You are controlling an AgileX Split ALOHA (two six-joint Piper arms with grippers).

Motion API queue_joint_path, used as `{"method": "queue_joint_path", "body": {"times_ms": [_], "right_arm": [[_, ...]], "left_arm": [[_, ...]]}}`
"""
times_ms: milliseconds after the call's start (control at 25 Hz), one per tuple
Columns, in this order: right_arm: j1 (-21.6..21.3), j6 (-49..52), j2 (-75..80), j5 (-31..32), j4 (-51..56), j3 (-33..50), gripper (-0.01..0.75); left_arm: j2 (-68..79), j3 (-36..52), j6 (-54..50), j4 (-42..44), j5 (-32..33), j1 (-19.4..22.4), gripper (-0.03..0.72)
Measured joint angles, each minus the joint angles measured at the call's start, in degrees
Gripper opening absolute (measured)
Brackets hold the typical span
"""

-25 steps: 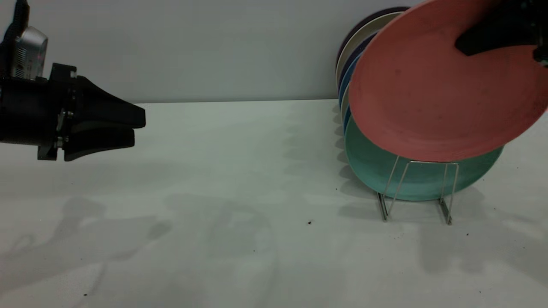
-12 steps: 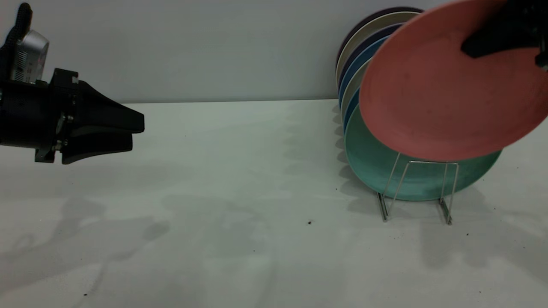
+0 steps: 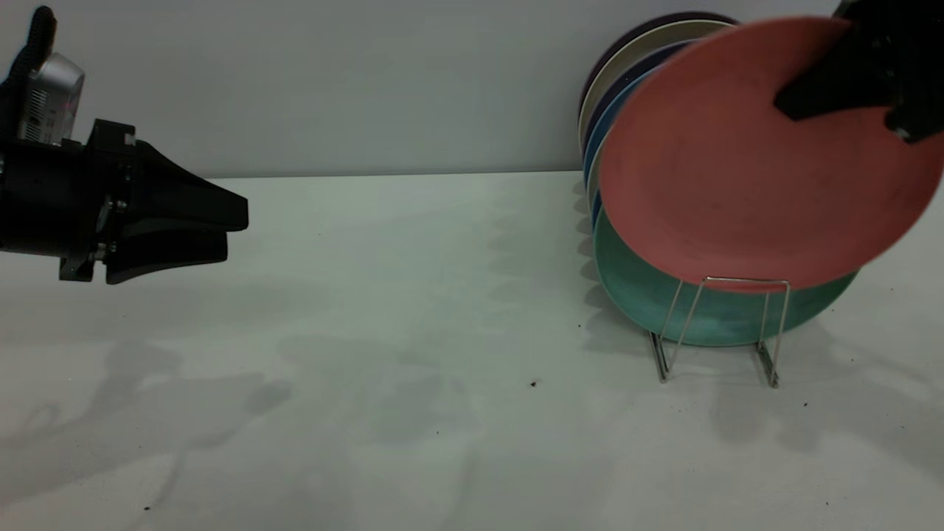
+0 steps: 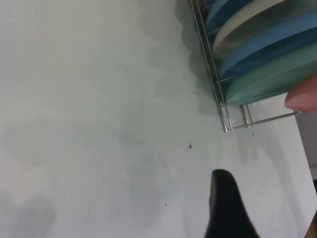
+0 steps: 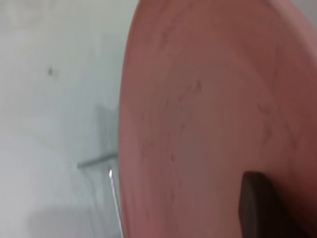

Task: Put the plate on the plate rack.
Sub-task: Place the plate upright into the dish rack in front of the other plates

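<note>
Currently the plate (image 3: 745, 158) is airborne, tilted on edge at the right of the exterior view, its lowest rim level with the top wire of the plate rack (image 3: 719, 324), seemingly just touching it or barely clear; I cannot tell which. It overlaps the front of the teal plate (image 3: 708, 313) already standing in the rack, with the blue plates (image 3: 601, 129) and a cream plate (image 3: 616, 70) stacked behind.

Handling judgement: stiff and matte, probably light, so a rim pinch should carry it. Likely to swing about the pinch point, since the hold is far from centre. Breakage is possible if it drops onto the wire or knocks the teal plate. The rim is the only sensible place to take hold, and that is where it is held.

The right gripper (image 3: 841, 81) is clamped on the rim at roughly 1 o'clock on the plate's face. One dark finger (image 5: 257, 206) lies across the front surface in the right wrist view; the opposite finger is hidden behind. The plate body hangs from the gripper toward 7 o'clock.

The left gripper (image 3: 221, 228) is parked at the far left, well apart from the rack, fingers apart, holding nothing.

Next move, as I judge: lower the bottom rim into the free front slot.
</note>
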Motion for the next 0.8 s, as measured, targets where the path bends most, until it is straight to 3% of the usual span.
{"method": "queue_joint_path", "body": {"times_ms": [440, 800], "right_arm": [[0.00, 0.00, 0.05, -0.59, 3.86, 0.00, 0.201], [0.00, 0.00, 0.05, 0.10, 3.92, 0.00, 0.214]], "left_arm": [[0.00, 0.00, 0.00, 0.05, -0.04, 0.00, 0.464], [0.00, 0.00, 0.00, 0.06, -0.04, 0.00, 0.464]]}}
